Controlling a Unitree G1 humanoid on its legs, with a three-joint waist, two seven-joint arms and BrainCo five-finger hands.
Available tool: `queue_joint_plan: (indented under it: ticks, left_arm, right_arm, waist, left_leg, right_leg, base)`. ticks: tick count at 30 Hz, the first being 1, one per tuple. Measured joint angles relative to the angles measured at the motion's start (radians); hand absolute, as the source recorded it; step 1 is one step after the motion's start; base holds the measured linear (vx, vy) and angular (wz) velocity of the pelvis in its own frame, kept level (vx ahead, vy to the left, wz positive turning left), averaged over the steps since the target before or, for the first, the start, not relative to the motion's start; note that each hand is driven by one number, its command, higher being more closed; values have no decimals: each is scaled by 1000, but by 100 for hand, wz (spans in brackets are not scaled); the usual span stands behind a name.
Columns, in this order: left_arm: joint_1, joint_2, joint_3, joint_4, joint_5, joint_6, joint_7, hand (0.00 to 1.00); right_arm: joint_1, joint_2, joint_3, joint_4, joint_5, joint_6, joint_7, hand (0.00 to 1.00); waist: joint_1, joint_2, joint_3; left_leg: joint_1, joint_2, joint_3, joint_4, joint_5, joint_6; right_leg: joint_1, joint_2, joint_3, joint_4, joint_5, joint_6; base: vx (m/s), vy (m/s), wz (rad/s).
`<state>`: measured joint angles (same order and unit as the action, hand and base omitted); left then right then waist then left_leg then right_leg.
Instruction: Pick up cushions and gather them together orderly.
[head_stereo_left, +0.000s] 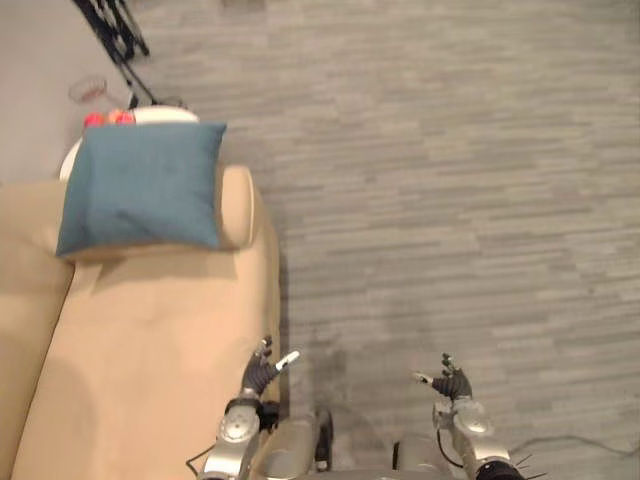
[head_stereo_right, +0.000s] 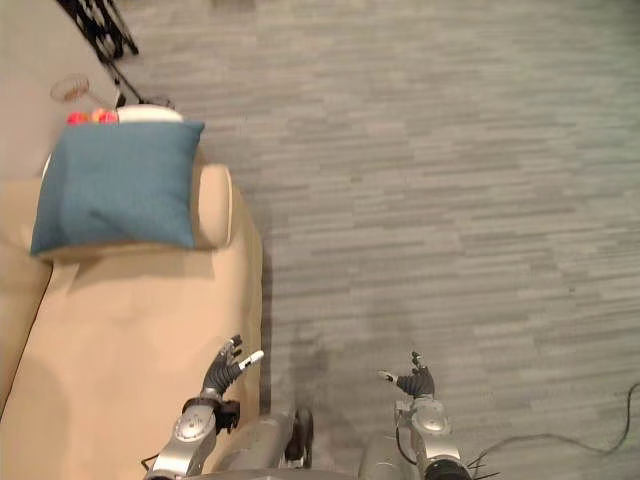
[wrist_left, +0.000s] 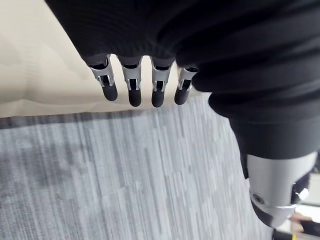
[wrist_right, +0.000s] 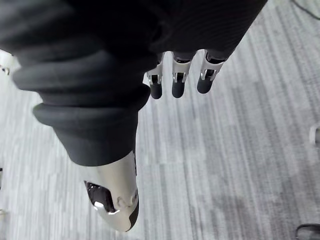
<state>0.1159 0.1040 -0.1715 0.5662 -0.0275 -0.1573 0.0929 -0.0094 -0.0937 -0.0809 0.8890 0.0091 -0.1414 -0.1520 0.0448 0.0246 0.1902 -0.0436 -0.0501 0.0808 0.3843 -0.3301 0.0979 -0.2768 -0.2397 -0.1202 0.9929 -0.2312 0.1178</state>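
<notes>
**Both hands empty, one cushion in sight**

The grey carpet (head_stereo_left: 450, 200) spreads ahead of and beneath the right hand (head_stereo_left: 452, 383), which hangs low over it with nothing nearby. The beige sofa (head_stereo_left: 150, 340) runs forward from the left hand (head_stereo_left: 262, 372), which hovers at the sofa's near edge, just where seat meets floor. The blue cushion (head_stereo_left: 140, 187) is well ahead of that hand and off to its outer side, propped at the far end of the seat against the rolled armrest (head_stereo_left: 238, 205). Beyond the cushion, farther still from either hand, a small white table (head_stereo_left: 165, 115) carries some red items (head_stereo_left: 108, 118).

In the left wrist view the fingers (wrist_left: 134, 92) hang straight and loose, holding nothing; the right hand's fingers (wrist_right: 177, 82) are likewise relaxed and empty over bare carpet.

As a judgement, gathering is not under way here: no cushion is in hand, and only this one shows. It already sits tidily. What remains appears to be locating any others and bringing them alongside it.
</notes>
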Motion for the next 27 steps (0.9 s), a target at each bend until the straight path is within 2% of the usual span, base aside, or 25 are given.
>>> queue_joint_plan:
  ticks: [2, 3, 5, 6, 7, 8, 9, 10, 11, 12, 13, 14, 15, 16, 17, 18, 19, 20, 21, 22, 23, 24, 25, 26, 27]
  left_arm:
    - [-9, 6, -1, 0, 0, 0, 1, 0]
    - [-28, 16, 1, 2, 0, 1, 1, 0]
    - [-63, 9, 5, 6, 0, 1, 1, 0]
    - [-77, 5, 7, 7, 0, 1, 2, 0]
    - [-83, 4, 13, 10, 0, -1, 4, 0]
    - [-85, 3, 18, 19, 0, -2, 8, 0]
    - [-80, 3, 25, 42, 0, -2, 19, 0]
    - [-100, -25, 29, 65, 0, 1, 22, 0]
    - [-107, -34, 27, 64, -1, 1, 22, 0]
    - [-104, -54, 39, 67, -2, 1, 22, 0]
    - [-95, -69, 54, 70, -2, -1, 22, 0]
    - [-94, -70, 58, 71, -2, -1, 22, 0]
    - [-88, -69, 61, 66, -4, -1, 22, 0]
    - [-81, -68, 66, 57, -8, -3, 22, 0]
    - [-59, -68, 92, 28, -21, -6, 21, 0]
    - [-46, -69, 110, 20, -23, -6, 23, 0]
    - [-21, -82, 130, 23, -31, -4, 23, 0]
    - [-10, -86, 134, 22, -32, -4, 22, 0]
    - [-9, -80, 141, 24, -32, -3, 22, 0]
    - [-5, -75, 164, 15, -34, -6, 23, 0]
    - [2, -74, 183, 12, -37, -5, 24, 0]
    - [22, -70, 220, 17, -40, -1, 24, 0]
    - [43, -73, 222, 23, -41, 4, 26, 0]
    - [59, -73, 222, 23, -41, 6, 26, 0]
    - [89, -68, 219, 20, -41, 6, 21, 0]
  right_arm:
    - [-6, 3, -1, -1, -12, 0, 0, 0]
    - [-13, -1, -1, -1, -12, 1, 1, 0]
    - [-21, -33, -1, -1, -14, 6, 1, 0]
    - [-19, -48, -1, -1, -15, 14, 1, 0]
    - [-12, -55, -2, -1, -15, 20, 0, 0]
    - [-2, -55, -2, -1, -15, 21, 0, 0]
    - [10, -57, -2, -2, -15, 23, 1, 0]
    - [0, -71, -3, 0, -15, 31, 0, 0]
    - [-11, -74, -6, 0, -14, 32, -1, 0]
    - [-19, -78, 4, -4, -10, 32, 1, 0]
    - [-30, -72, 13, -5, -6, 31, -2, 0]
    - [-34, -67, 15, -5, -4, 29, -4, 0]
    - [-34, -66, 18, -10, 2, 21, -6, 0]
    - [-35, -65, 18, -10, 3, 12, -7, 0]
    - [-40, -65, 15, -18, 13, -2, -7, 0]
    - [-42, -67, 6, -23, 21, -6, -8, 0]
    - [-30, -90, -1, -42, 22, -7, -18, 0]
    - [-13, -105, -6, -48, 22, -7, -21, 0]
    - [7, -101, -25, -44, 22, -4, -22, 0]
    - [20, -90, -41, -29, 22, 0, -21, 0]
    - [18, -85, -42, -28, 21, 1, -21, 0]
    - [13, -80, -42, -28, 20, 1, -21, 0]
    - [12, -87, -46, -24, 19, 1, -20, 0]
    - [14, -91, -49, -13, 15, 1, -20, 0]
    - [18, -96, -53, -9, 5, 2, -20, 0]
  waist:
    - [-14, -5, -6]
    - [-21, -9, -7]
    - [-33, 38, 17]
    - [-33, 50, 23]
    - [-33, 43, 19]
    - [-31, 30, 12]
    - [-39, 32, 5]
    - [-37, 80, -2]
    - [-42, 79, -1]
    - [-35, 79, 3]
    - [-20, 79, 16]
    - [-14, 72, 22]
    - [4, 52, 24]
    - [17, 42, 23]
    - [32, 28, 25]
    - [34, 26, 24]
    - [31, 67, 12]
    - [25, 94, 1]
    - [21, 94, -6]
    - [30, 57, -8]
    - [32, 42, -8]
    - [47, 22, -6]
    - [52, 19, -6]
    - [48, 20, -6]
    - [47, 14, -8]
  left_leg:
    - [51, -6, -17, -57, -8, 2]
    - [85, 0, -41, -91, -9, 1]
    - [159, 55, -70, -145, -19, -22]
    - [183, 73, -87, -141, -29, -42]
    - [213, 78, -108, -130, -46, -74]
    - [232, 78, -122, -115, -66, -109]
    - [251, 90, -159, -59, -97, -158]
    - [183, 133, -168, 93, -58, -220]
    - [122, 130, -158, 217, 21, -241]
    - [42, 139, -134, 405, 209, -235]
    - [-33, 203, -72, 590, 186, -179]
    - [-66, 227, -34, 649, 156, -149]
    - [-115, 239, 12, 665, 115, -138]
    - [-149, 239, 35, 646, 99, -134]
    - [-228, 241, 92, 522, 84, -132]
    - [-257, 242, 127, 426, 88, -137]
    - [-288, 263, 218, 169, 213, -140]
    - [-301, 279, 284, 111, 241, -73]
    - [-281, 272, 353, 93, 216, -29]
    - [-265, 230, 395, 45, 210, -8]
    - [-265, 206, 396, 32, 204, 4]
    - [-267, 153, 353, 28, 181, 27]
    - [-247, 122, 317, 10, 170, 35]
    - [-227, 96, 288, -7, 168, 39]
    - [-171, 40, 213, -41, 160, 46]
  right_leg:
    - [-61, -13, -94, -42, -30, -42]
    - [-107, 4, -143, -128, -43, -56]
    - [-160, 109, -157, -393, -6, -74]
    - [-175, 153, -135, -537, 61, -67]
    - [-173, 194, -81, -726, 181, -73]
    - [-167, 208, -46, -813, 267, -68]
    - [-161, 210, -19, -798, 442, -120]
    - [-160, 226, -74, -715, 358, -152]
    - [-149, 219, -85, -695, 323, -151]
    - [-80, 217, -91, -718, 286, -150]
    - [39, 228, -103, -773, 269, -160]
    - [96, 229, -108, -801, 263, -166]
    - [173, 218, -113, -848, 263, -166]
    - [208, 209, -118, -874, 262, -165]
    - [277, 185, -146, -932, 249, -145]
    - [303, 174, -170, -951, 230, -116]
    - [344, 197, -223, -968, 193, -74]
    - [362, 214, -253, -966, 172, -59]
    - [384, 199, -295, -958, 151, -46]
    - [395, 162, -350, -941, 120, -28]
    - [396, 146, -373, -923, 98, -20]
    - [398, 109, -422, -854, 55, 5]
    - [392, 64, -446, -745, 33, 35]
    - [387, 34, -456, -661, 27, 44]
    - [339, -51, -441, -402, 51, 45]
  base:
    - [558, 48, 26]
    - [605, -15, 32]
    - [679, -35, 38]
    - [656, -59, 45]
    - [561, -78, 51]
    - [742, -166, 76]
    - [888, -234, 76]
    - [858, -243, 78]
    - [832, -232, 53]
    - [661, -184, 43]
    - [655, -166, 34]
    - [492, -102, 29]
    - [458, -74, 21]
    - [622, -65, 23]
    - [590, -45, 22]
    - [544, 5, 46]
    - [355, 33, 63]
    - [469, 95, 108]
    - [468, 136, 147]
    - [450, 134, 147]
    - [403, 108, 155]
    - [385, 95, 138]
    - [396, 107, 144]
    - [414, 122, 166]
    - [442, 95, 185]
